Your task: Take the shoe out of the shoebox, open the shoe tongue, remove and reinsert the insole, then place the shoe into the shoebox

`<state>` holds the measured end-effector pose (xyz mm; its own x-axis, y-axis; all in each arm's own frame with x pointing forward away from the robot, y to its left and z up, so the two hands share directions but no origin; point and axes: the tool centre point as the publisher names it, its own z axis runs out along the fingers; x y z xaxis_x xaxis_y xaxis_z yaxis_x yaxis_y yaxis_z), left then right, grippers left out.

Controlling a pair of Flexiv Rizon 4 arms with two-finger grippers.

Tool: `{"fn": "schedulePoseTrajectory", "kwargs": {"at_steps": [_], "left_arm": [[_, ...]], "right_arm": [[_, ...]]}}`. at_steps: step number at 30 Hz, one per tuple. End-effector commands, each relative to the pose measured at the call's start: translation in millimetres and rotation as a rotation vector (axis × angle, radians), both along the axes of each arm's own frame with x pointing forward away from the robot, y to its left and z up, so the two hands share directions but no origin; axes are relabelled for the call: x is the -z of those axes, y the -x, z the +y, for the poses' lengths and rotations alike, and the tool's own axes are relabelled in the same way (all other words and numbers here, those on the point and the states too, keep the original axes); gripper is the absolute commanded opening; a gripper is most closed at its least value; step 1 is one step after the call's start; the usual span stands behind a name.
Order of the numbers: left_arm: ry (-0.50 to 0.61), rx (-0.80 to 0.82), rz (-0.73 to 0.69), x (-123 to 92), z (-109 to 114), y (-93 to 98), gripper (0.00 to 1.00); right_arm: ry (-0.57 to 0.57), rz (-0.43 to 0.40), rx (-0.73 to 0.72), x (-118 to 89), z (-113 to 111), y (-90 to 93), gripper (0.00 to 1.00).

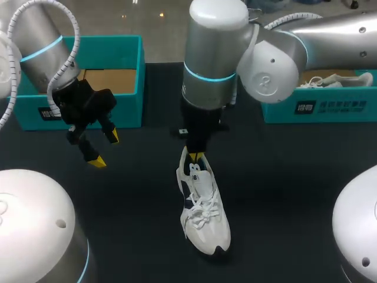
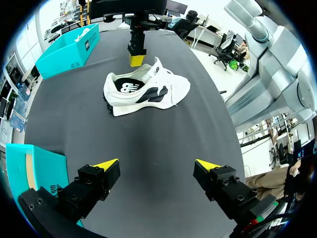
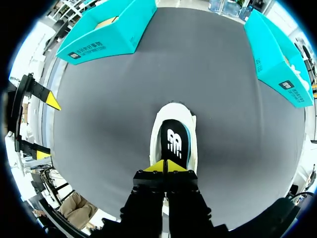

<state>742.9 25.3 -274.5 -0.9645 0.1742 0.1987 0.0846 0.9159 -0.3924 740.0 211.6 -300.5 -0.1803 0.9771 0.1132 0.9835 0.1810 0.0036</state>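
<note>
A white shoe [image 1: 203,212] stands upright on the black table, toe toward me. Its black insole [image 3: 173,141] with a white logo shows through the heel opening. My right gripper [image 1: 196,157] points straight down over that opening, by the raised tongue [image 2: 156,64]. Its yellow tips are pressed together, and I cannot tell whether anything is pinched between them. My left gripper [image 1: 105,148] hangs open above the table, well left of the shoe [image 2: 163,91], with nothing between its fingers. An open teal shoebox [image 1: 112,112] with a bare cardboard floor stands at the back left.
A second teal box [image 1: 330,109] at the back right holds another white shoe [image 1: 321,81]. Two white domes, one [image 1: 35,218] at the front left and the other [image 1: 359,230] at the front right, flank the table's near edge.
</note>
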Motion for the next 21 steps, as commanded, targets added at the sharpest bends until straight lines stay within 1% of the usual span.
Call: {"fn": "schedulePoseTrajectory", "kwargs": {"at_steps": [1, 7, 10, 12, 21], "left_arm": [[-0.002, 0.001, 0.0, 0, 0, 0.1, 1.0], [-0.002, 0.001, 0.0, 0, 0, 0.1, 1.0], [-0.002, 0.001, 0.0, 0, 0, 0.1, 1.0], [-0.002, 0.001, 0.0, 0, 0, 0.1, 1.0], [-0.002, 0.001, 0.0, 0, 0, 0.1, 1.0]], "right_arm": [[-0.018, -0.01, 0.002, 29, 3, 0.2, 0.0], [-0.003, -0.025, 0.001, 59, 1, -2.3, 0.0], [0.009, -0.03, -0.002, 69, 0, -4.8, 0.0], [0.029, -0.023, -0.012, 76, 0, -6.5, 0.0], [0.035, 0.021, -0.026, 113, -2, -8.5, 0.0]]}}
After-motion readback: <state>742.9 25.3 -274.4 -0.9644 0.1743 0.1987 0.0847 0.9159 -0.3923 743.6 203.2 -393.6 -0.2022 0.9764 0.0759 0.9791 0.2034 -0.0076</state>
